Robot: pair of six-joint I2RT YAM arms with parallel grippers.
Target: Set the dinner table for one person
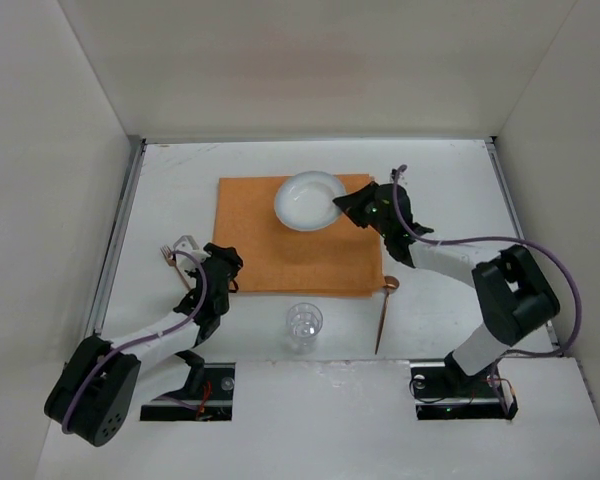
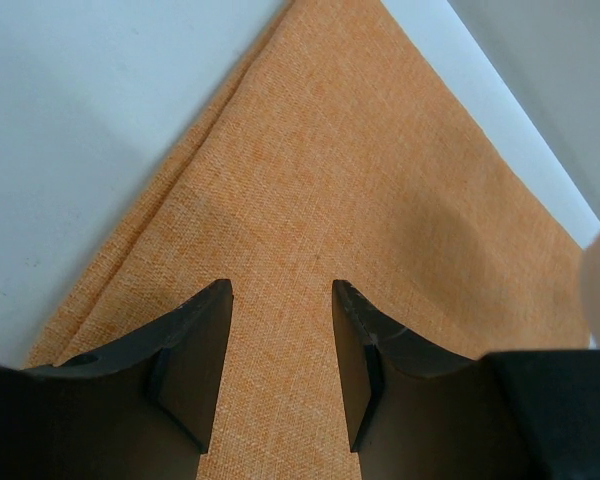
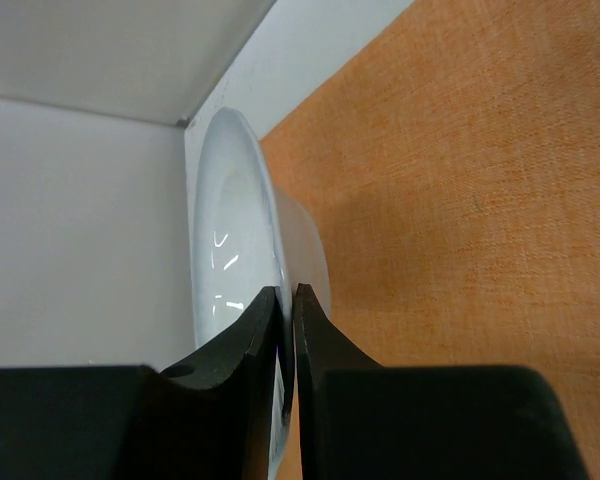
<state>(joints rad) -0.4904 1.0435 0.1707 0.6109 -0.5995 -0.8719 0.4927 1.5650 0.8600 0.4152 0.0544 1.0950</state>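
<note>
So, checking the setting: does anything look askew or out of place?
The white round ceramic bowl is off-centre, overhanging the far edge of the orange rectangular cloth placemat, its rim pinched by the right gripper.

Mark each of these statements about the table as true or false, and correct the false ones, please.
1. The right gripper is shut on the rim of the white bowl. True.
2. The left gripper holds the glass. False: it is open and empty over the orange placemat. The glass stands alone on the table, near the placemat's near edge.
3. The spoon lies inside the bowl. False: it lies on the table, by the near right corner of the placemat.
4. The bowl is at the far side of the placemat. True.
</note>
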